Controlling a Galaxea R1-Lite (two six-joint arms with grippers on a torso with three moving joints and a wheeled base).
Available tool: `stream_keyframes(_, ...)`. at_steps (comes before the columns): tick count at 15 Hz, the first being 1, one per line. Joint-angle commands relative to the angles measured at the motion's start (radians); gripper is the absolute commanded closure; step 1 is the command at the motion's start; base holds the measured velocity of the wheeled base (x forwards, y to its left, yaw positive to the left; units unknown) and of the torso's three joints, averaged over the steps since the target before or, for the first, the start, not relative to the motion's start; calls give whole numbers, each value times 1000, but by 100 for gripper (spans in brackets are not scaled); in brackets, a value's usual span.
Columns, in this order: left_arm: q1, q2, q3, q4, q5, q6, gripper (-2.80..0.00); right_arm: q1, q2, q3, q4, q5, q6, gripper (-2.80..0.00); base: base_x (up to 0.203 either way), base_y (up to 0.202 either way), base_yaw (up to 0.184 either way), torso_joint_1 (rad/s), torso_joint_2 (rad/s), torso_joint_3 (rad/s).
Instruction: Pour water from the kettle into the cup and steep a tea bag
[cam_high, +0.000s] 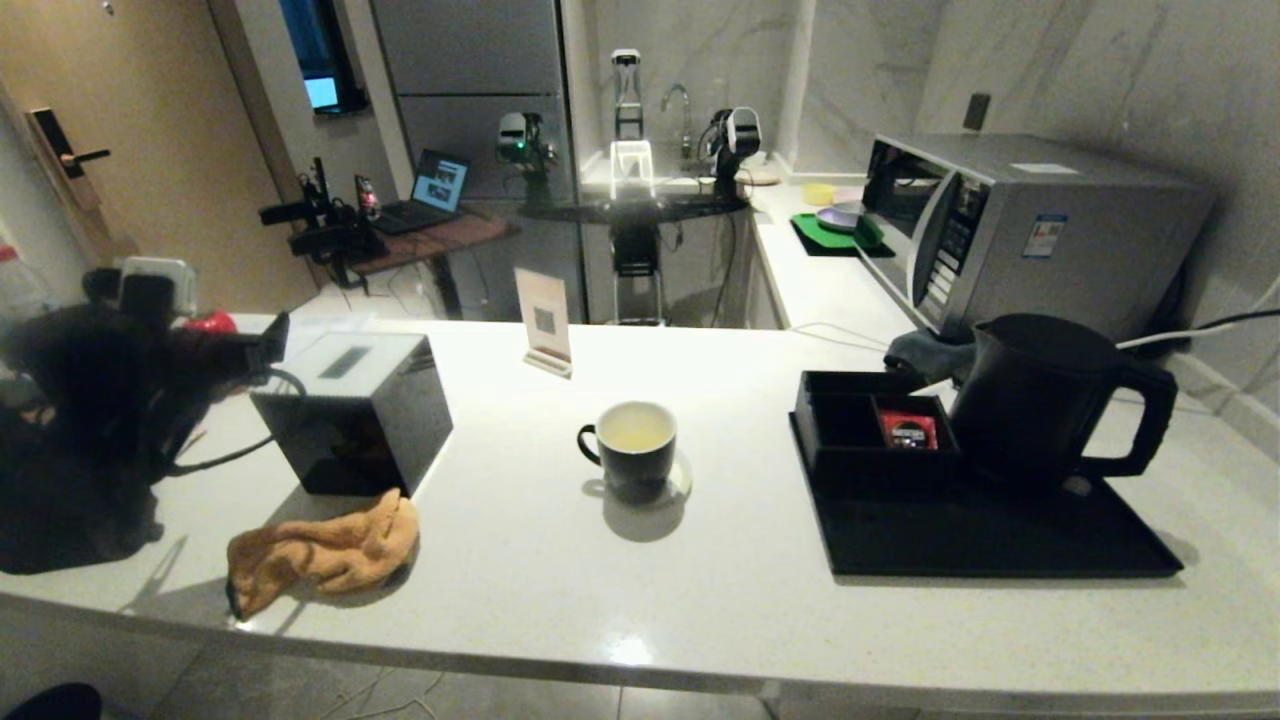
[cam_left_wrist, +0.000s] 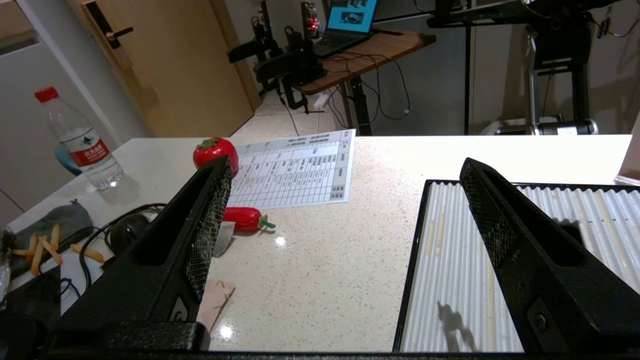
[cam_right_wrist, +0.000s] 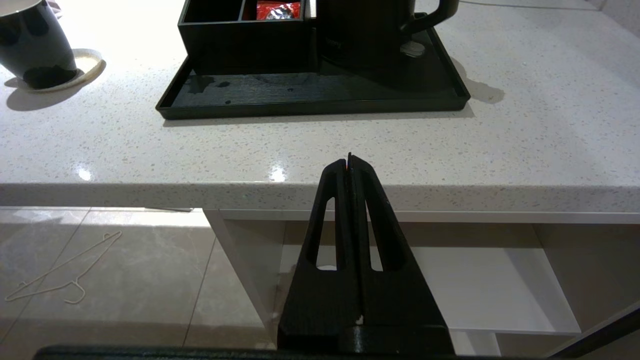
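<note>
while both arms' fingers hold nothing, left spread, right closed, the cup (cam_high: 628, 447) holds yellowish water (cam_high: 636, 429).

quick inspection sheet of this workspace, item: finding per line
surface: white speckled counter, black tray on it
job's things: kettle upright on tray; cup on a coaster, pale liquid inside; tea bag not seen
clutter: orange cloth, black box, compartment box with red packet
grippers: left gripper open, empty, over the counter's left end; right gripper shut, above counter height, just off the front edge
cables: white cable behind kettle
surroundings: microwave
</note>
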Motion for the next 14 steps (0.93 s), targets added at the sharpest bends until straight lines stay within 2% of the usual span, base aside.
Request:
stream_keyframes(1,2,-7,-1,-7,0,2,-280,0,1,1,1,-1,0,0,0,0,0,0,0,0)
stream_keyframes(7,24,-56,-13,-13,0,30,-280,0,1,1,1,-1,0,0,0,0,0,0,0,0)
stream_keyframes(11,24,-95,-81,-16,2,29,-280,0,1,0,1,-1,0,0,0,0,0,0,0,0)
stream_keyframes(14,24,-132,-81,-16,2,26,-280,0,1,0,1,-1,0,0,0,0,0,0,0,0)
